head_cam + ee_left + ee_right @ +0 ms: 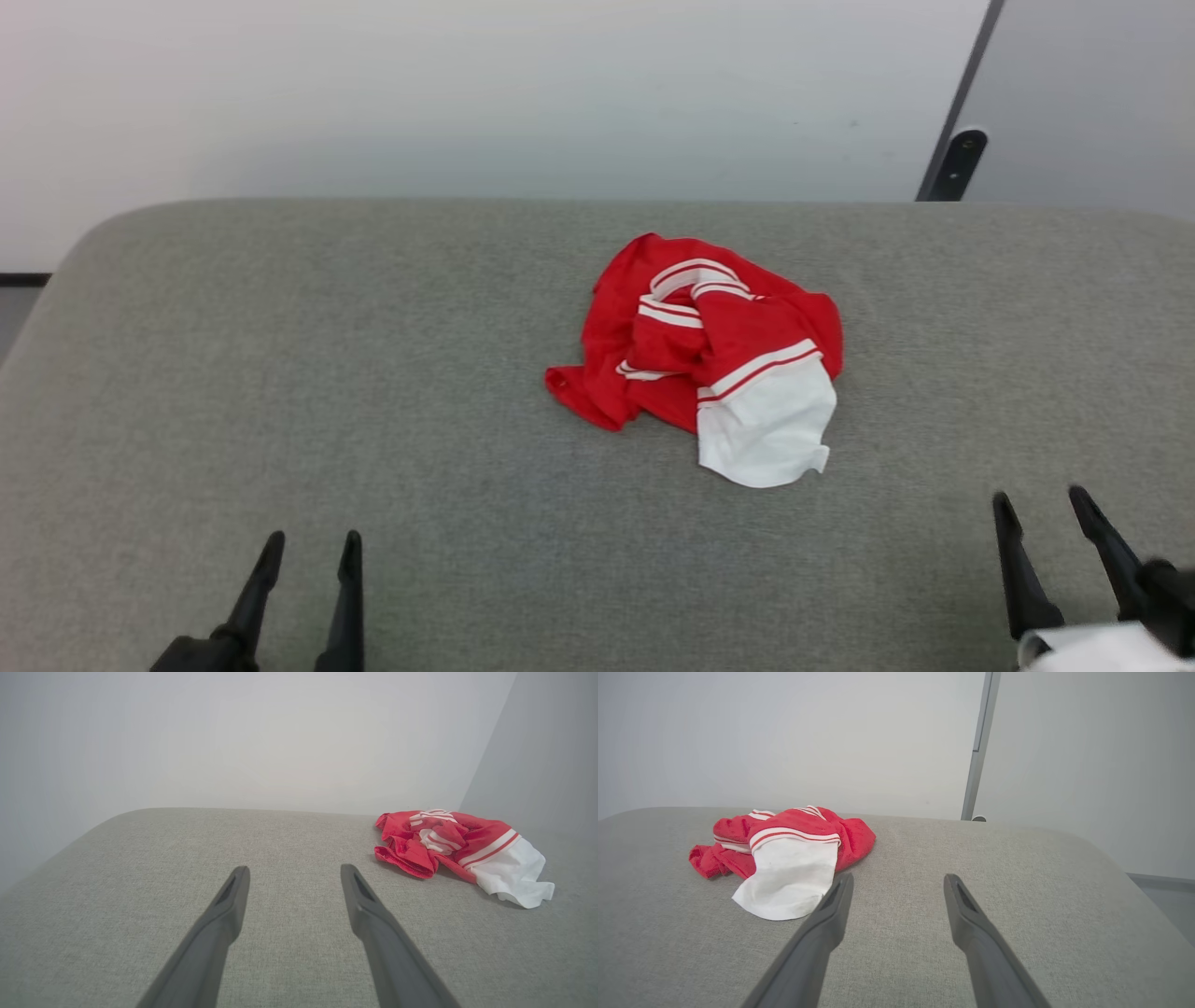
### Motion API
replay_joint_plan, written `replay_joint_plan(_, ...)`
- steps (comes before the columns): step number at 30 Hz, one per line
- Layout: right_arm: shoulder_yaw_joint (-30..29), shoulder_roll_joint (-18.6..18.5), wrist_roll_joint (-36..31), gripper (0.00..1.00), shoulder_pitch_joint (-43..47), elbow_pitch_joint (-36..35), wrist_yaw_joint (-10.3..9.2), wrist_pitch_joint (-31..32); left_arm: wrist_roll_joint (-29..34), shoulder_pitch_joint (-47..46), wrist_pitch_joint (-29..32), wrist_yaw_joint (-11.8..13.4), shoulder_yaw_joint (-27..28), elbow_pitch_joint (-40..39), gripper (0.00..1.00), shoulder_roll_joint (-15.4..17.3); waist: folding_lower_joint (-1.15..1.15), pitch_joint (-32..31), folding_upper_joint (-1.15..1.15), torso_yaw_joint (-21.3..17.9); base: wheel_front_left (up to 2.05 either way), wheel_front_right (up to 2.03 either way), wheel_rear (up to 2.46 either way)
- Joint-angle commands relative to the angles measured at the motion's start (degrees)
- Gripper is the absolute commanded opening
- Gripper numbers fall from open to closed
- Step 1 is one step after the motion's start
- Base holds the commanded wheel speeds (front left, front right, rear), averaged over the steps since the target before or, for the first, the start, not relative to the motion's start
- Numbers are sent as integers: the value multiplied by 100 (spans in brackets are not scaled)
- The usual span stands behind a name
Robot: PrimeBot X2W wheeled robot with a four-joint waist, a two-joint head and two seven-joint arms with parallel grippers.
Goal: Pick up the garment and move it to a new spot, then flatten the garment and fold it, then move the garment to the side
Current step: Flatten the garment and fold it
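Grey woven cushion [373,373] with rounded corners; a dark post [962,103] stands at one o'clock. The garment [695,355], crumpled soft red cloth with a white sleeve end, lies mid-cushion. At seven o'clock the left gripper [315,539], at five the right gripper [1039,495]: both spread wide, empty.

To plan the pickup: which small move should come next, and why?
Probably reach the right gripper forward toward the garment: it lies crumpled and untouched on the grey surface, its white sleeve end nearest that open, empty gripper; the left gripper is farther.
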Motion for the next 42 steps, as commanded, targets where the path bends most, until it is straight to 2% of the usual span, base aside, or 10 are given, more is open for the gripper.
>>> replay_joint_plan(1, 147, -122, -6, 100, -196, -17, -6, 88, 37, -20, -2, -40, 14, 7, 100, -63, 0, 24, 0, 86, 0, 0, 0)
replay_joint_plan(5, 824, -673, -34, 100, -713, -2, -6, 718, 107, -143, -2, -105, -36, -10, 100, -196, 0, 148, 0, 249, 0, 0, 0)
replay_joint_plan(8, 1667, -1276, 123, 100, -1289, 59, -6, 1478, 125, -255, -2, -150, -103, 33, 100, -278, 0, 297, 0, 420, 0, 0, 0)
replay_joint_plan(13, 3280, -2410, 917, 100, -2328, 82, -6, 2739, 87, -466, -2, -199, -197, 160, 100, -425, 0, 561, 0, 725, 0, 0, 0)
replay_joint_plan(18, 4372, -3251, 1646, 100, -3187, 21, -7, 3348, 29, -689, -2, -233, -306, 262, 100, -542, 0, 861, 0, 1033, 0, 0, 0)
replay_joint_plan(24, 5517, -3821, 2073, 100, -3912, 113, -6, 3643, -62, -899, -2, -245, -399, 335, 100, -645, 0, 1169, 0, 1315, 0, 0, 0)
replay_joint_plan(35, 6614, -3999, 2416, 100, -4601, 587, -7, 3465, -239, -1108, -2, -247, -556, 361, 100, -701, 0, 1480, 0, 1526, 0, 0, 0)
replay_joint_plan(36, 6710, -4004, 2446, 29, -4638, 612, -7, 3457, -255, -1109, -2, -248, -557, 363, 100, -702, 0, 1490, 0, 1526, 0, 0, 0)
replay_joint_plan(37, 6786, -4001, 2473, 0, -4670, 642, -7, 3445, -266, -1107, -2, -248, -554, 369, 100, -702, 0, 1490, 0, 1519, 0, 0, 0)
replay_joint_plan(42, 6875, -4014, 2428, 0, -4835, 777, -8, 3235, -281, -1070, -2, -248, -534, 389, 100, -704, 0, 1428, 0, 1424, 0, 0, 0)
